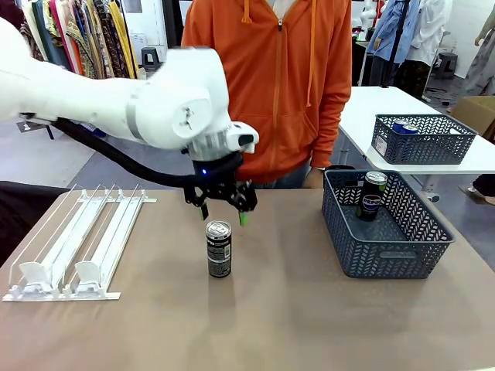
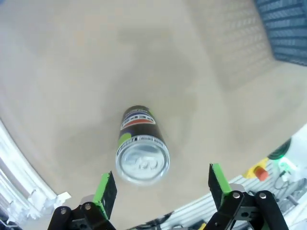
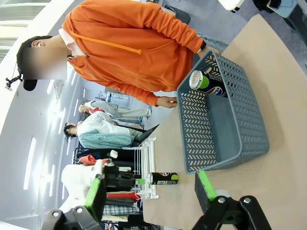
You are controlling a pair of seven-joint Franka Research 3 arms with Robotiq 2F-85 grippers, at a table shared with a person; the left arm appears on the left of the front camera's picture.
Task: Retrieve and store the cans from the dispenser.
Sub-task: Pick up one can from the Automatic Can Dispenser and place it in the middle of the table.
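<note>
The left gripper (image 1: 225, 209) hangs spread wide above the upright black slim can with a green-yellow band (image 1: 219, 249), at its twelve o'clock, not touching. The right gripper (image 3: 149, 190) is spread too, facing the grey mesh plastic basket (image 3: 249, 124).

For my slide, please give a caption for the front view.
Open left gripper hovers above a black can standing between dispenser and basket.

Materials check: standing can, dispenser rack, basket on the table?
Can: likely thin metal, glossy black printed wall, bare silver top with pull tab.
Dispenser: looks plastic; clear see-through rails, opaque white lanes and front stops.
Basket: probably moulded plastic; matte grey-blue, open herringbone lattice walls.
</note>
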